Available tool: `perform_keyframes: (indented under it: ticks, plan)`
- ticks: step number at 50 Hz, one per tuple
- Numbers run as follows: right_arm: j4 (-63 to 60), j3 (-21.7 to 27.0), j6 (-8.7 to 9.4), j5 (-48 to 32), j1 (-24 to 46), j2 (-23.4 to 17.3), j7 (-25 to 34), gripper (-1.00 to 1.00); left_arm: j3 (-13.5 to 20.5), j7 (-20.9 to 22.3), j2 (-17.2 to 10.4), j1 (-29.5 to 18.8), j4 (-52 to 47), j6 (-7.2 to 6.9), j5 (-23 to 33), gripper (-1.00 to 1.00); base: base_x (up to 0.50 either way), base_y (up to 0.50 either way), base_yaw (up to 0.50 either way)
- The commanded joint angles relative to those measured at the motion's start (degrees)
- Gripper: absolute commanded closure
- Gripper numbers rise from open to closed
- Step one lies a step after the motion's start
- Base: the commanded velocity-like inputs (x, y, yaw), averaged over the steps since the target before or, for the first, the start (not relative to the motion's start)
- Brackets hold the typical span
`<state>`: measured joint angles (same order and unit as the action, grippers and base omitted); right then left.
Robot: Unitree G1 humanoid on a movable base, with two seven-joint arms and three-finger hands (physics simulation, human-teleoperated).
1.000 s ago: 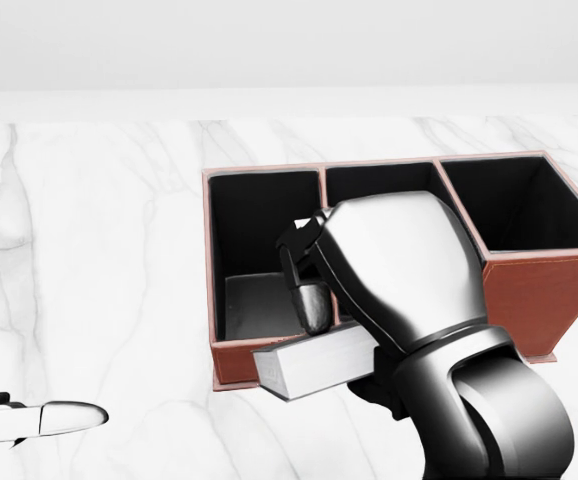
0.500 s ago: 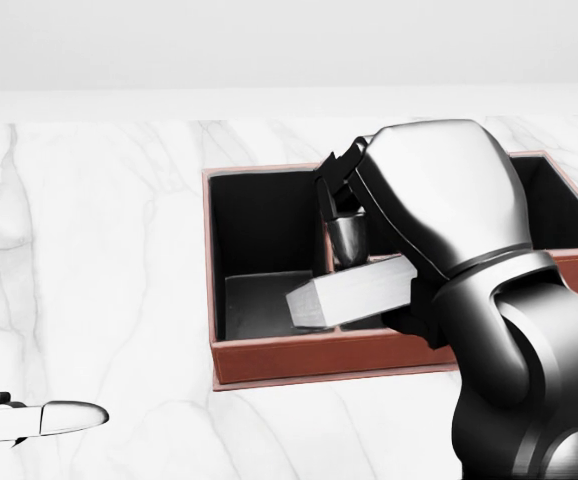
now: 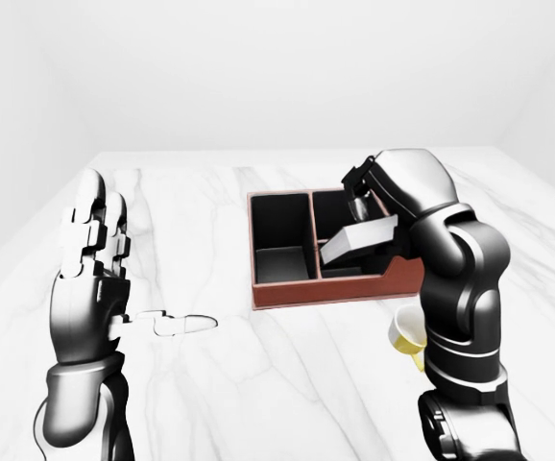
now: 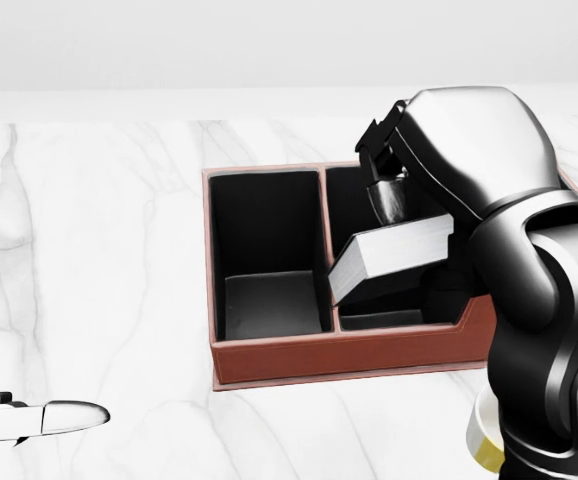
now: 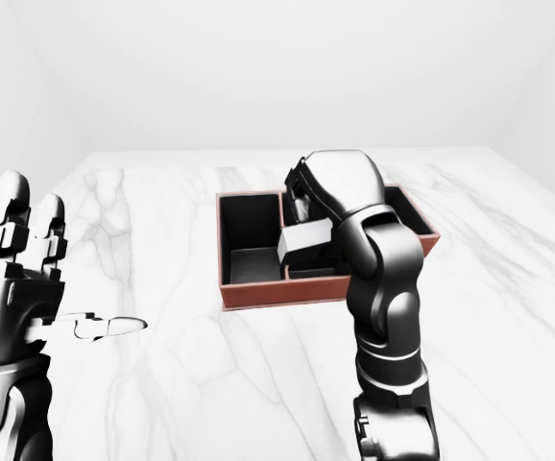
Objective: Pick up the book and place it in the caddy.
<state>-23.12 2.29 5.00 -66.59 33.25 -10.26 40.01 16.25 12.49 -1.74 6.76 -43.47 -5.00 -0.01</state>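
The book (image 4: 389, 260), a pale grey block, hangs tilted over the middle compartment of the caddy (image 4: 309, 357), its lower left corner near the divider. The caddy is a red-brown box with black insides and three compartments, standing on the white marble table (image 4: 109, 250). My right hand (image 4: 393, 212) comes in from the right and is shut on the book's upper edge, with dark fingers (image 4: 389, 195) wrapped over it. The arm hides the caddy's right compartment. In the left-eye view my left hand (image 3: 93, 240) is raised at the left, open, fingers upright, far from the caddy.
A small yellow-and-white cup (image 3: 408, 332) stands on the table in front of the caddy, partly hidden behind my right arm. My left hand's fingertip (image 4: 44, 418) pokes into the head view at the bottom left. The table's far edge lies beyond the caddy.
My right hand has carried the book up and to the right, from the caddy's lower wall to above the middle compartment. The left hand has not moved.
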Motion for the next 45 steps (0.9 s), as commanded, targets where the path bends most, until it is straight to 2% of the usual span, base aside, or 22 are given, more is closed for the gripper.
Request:
perform_keyframes:
  ticks: [1, 27, 45]
  plan:
    - [5.2, 1.7, 0.00, 1.5, 1.8, -2.6, 0.0, 1.00, -0.1, 0.0, 0.0, -0.1, -0.1, 0.00, 0.1, -1.00, 0.00, 0.00, 0.00]
    - [18.6, 0.4, 0.00, 3.7, 5.4, -2.2, 0.0, 1.00, -0.4, -0.1, 0.0, -0.1, 0.0, 0.00, 0.2, -1.00, 0.00, 0.00, 0.00]
    - [24.0, 1.1, 0.00, 4.7, 9.4, -4.4, -1.2, 1.00, -0.3, 0.0, 0.0, 0.0, 0.3, 0.00, 0.3, -1.00, 0.00, 0.00, 0.00]
